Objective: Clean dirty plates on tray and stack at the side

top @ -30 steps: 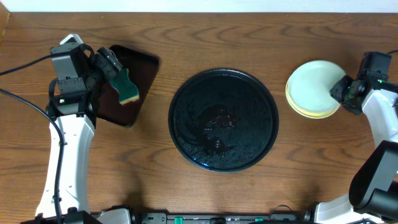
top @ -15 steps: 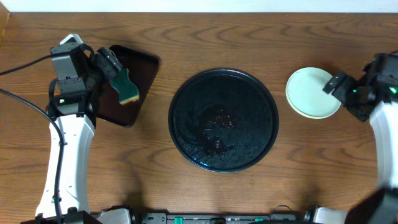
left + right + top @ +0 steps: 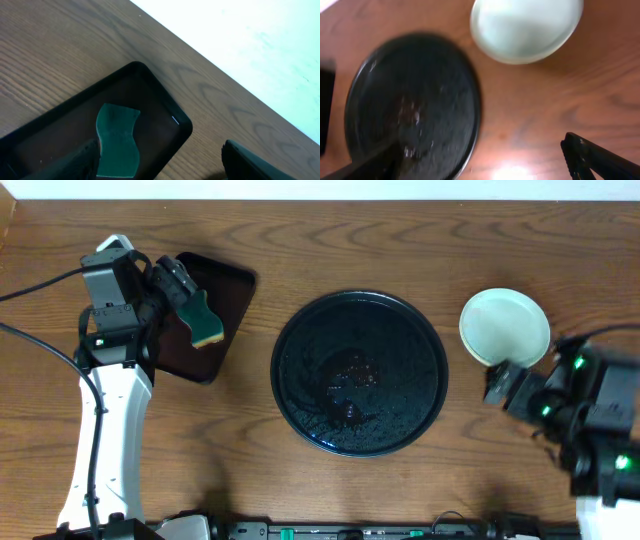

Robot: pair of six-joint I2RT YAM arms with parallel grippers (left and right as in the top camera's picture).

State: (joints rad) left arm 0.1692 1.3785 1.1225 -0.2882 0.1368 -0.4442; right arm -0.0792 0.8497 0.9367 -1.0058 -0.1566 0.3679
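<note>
The plates (image 3: 505,328) sit in a stack on the wood to the right of the tray, a pale mint one on top, also seen as the plates (image 3: 526,26) at the top of the right wrist view. The round black tray (image 3: 360,372) holds no plate, only reddish smears near its middle; its rim (image 3: 476,107) shows in the right wrist view. My right gripper (image 3: 505,388) (image 3: 480,167) hangs open and empty just in front of the stack. Far left, my left gripper (image 3: 190,295) (image 3: 162,167) stands open over a green sponge (image 3: 118,140).
The green and yellow sponge (image 3: 205,322) lies in a smaller rectangular dark tray (image 3: 232,285) at the back left, the left fingers well above it. The rectangular tray's rim (image 3: 182,125) ends near bare wood. A pale wall runs along the table's far edge.
The right gripper opened, let go of the top plate on the stack and drew back toward the table's front. The left arm and sponge stayed still.
</note>
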